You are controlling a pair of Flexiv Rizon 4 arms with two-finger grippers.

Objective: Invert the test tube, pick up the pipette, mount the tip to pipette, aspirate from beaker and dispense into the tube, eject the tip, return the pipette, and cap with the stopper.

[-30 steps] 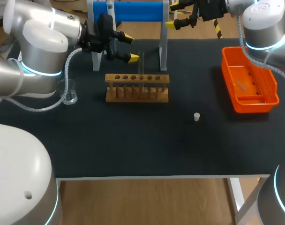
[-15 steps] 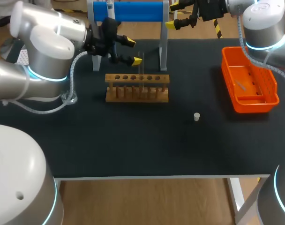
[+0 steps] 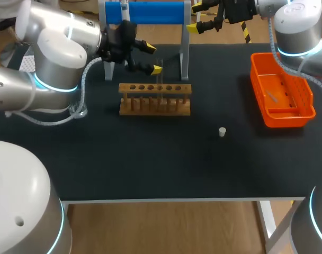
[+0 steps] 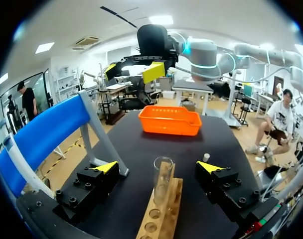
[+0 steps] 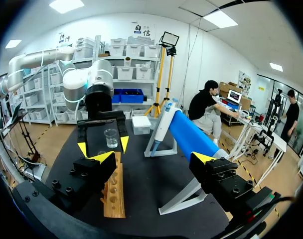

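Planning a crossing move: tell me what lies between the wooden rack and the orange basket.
Head view: only bare table between wooden rack and orange basket; the white stopper sits just nearer the front edge.

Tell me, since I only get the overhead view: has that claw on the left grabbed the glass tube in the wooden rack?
Observer: No. In the left wrist view the left gripper is open; the test tube stands in the rack between its fingers, touching neither.
Operator: Which way up is the tube?
Observer: Its open rim appears to face upward.
Operator: And the other claw?
Observer: The right gripper is open and empty; the white pipette leans on the blue stand ahead of it.
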